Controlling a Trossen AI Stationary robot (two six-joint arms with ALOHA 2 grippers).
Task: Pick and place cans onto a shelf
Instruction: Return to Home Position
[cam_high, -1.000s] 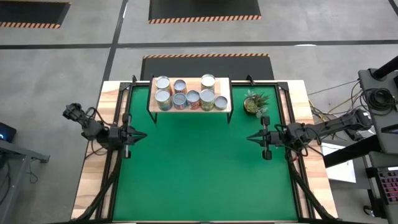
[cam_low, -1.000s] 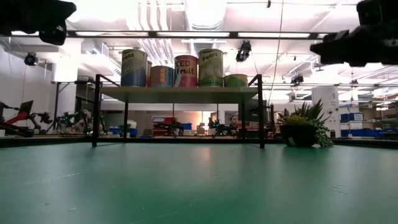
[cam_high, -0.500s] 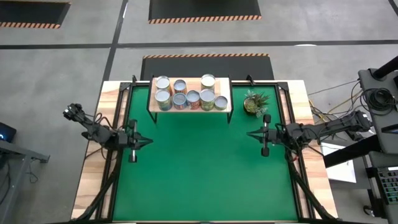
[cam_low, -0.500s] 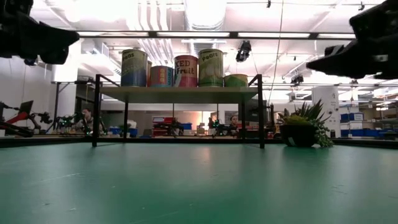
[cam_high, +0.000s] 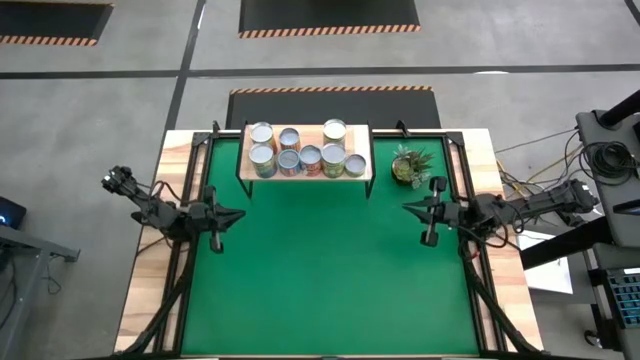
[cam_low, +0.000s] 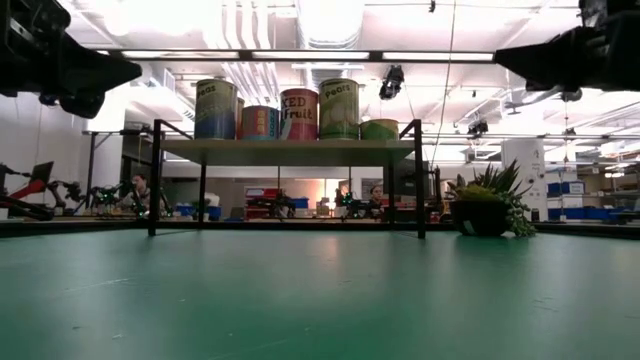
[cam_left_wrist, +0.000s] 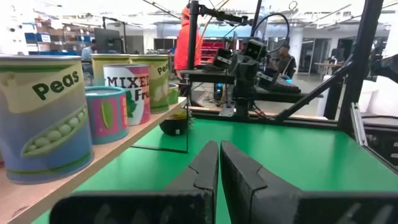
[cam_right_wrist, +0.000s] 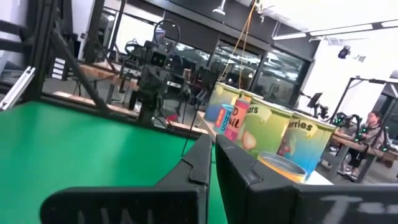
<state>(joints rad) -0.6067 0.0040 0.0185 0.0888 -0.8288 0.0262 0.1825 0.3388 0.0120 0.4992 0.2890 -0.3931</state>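
While the cans (cam_high: 310, 157) are grouped on the shelf (cam_high: 360, 138), the left gripper (cam_high: 238, 213) and right gripper (cam_high: 407, 208) are held closed and empty over opposite sides of the tabletop (cam_high: 320, 280).

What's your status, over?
Left claw shut, empty, over table's left. Right claw shut, empty, over its right. Eight cans upright on shelf. Potted plant beside shelf, clear of both claws.

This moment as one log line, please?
cans: on shelf | left gripper: shut, empty, above table left | right gripper: shut, empty, above table right
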